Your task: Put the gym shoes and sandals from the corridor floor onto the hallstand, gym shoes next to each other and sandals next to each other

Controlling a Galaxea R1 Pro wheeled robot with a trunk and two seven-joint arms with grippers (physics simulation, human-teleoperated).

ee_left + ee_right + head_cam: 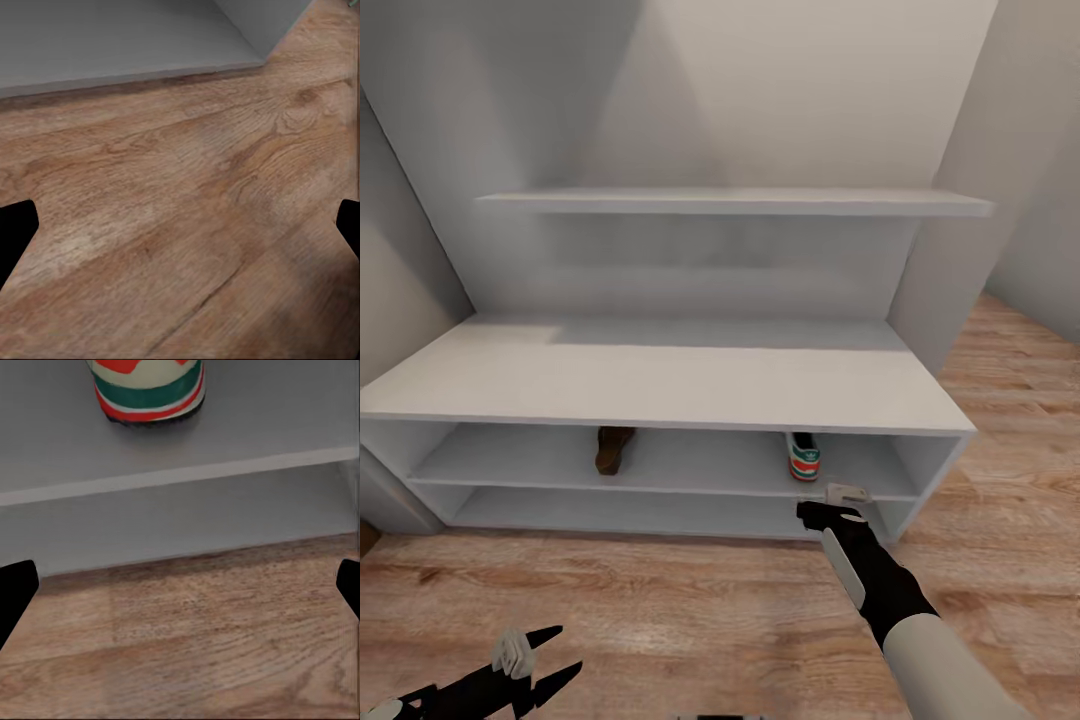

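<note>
Left claw point(545, 655) hangs low over the corridor floor point(680, 610), fingers spread wide, nothing between them. In the left wrist view the two dark fingertips point(15, 232) sit at opposite edges over bare wood-grain planks point(187, 225), with a grey panel base point(112, 37) beyond.

Hallstand point(660, 385) stands against the wall ahead: a pale-grey counter top over two open shelf levels, a tall back panel and a floating shelf point(740, 202) above. On the upper open shelf level, left of centre, lies one brown sandal point(614, 449), heel outward. Further right on the same level stands one gym shoe point(803, 456), its green-striped, red-orange heel facing outward.

Right claw point(838, 503) is held just in front of the rack's lower right section, below and slightly right of the gym shoe, apart from it. In the right wrist view its fingertips point(16, 596) are set wide and hold nothing; the shoe heel point(148, 388) rests on the shelf board point(60, 450), with the lower opening and floor planks point(187, 645) beneath.
</note>
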